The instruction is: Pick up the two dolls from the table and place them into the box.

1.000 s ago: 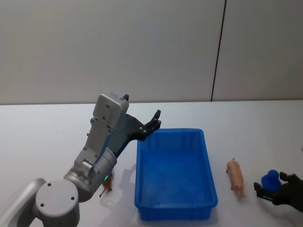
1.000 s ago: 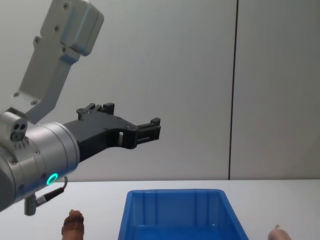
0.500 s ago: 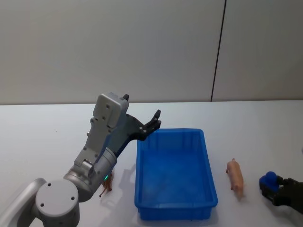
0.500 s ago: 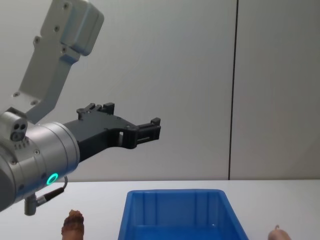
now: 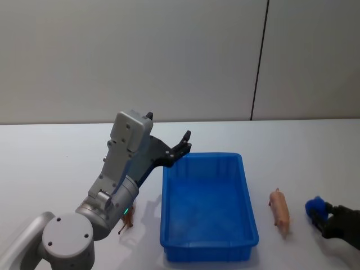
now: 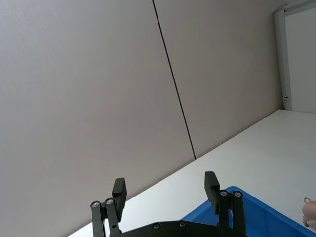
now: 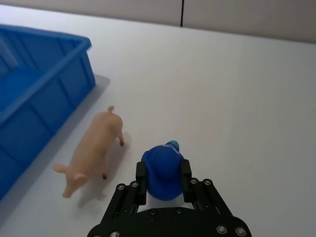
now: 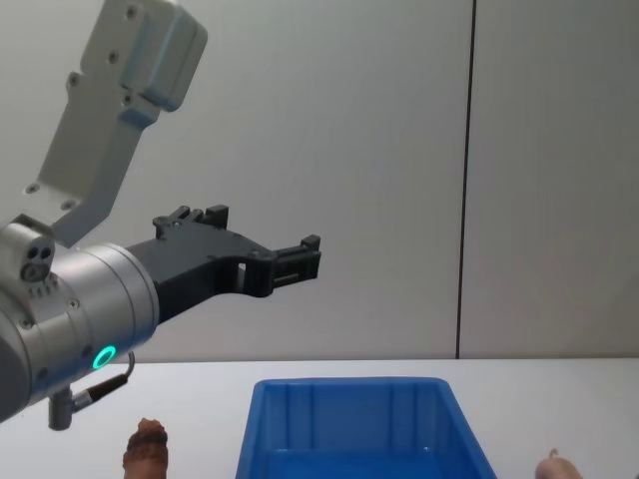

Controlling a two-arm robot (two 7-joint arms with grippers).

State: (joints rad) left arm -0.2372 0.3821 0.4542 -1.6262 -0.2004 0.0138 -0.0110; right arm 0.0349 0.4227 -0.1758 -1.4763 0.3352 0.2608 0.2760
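A tan-pink pig doll lies on the white table just right of the blue box. Its tip shows in the chest view. A reddish-brown doll stands left of the box, partly hidden behind my left arm. My left gripper hangs open and empty, high over the box's far left corner. My right gripper is shut on a small blue toy figure, right of the pig.
A grey wall with a dark vertical seam stands behind the table. Bare tabletop stretches to the left and behind the box. The box holds nothing.
My right gripper has closed on the blue toy figure. The left arm, the box and both dolls have stayed put.
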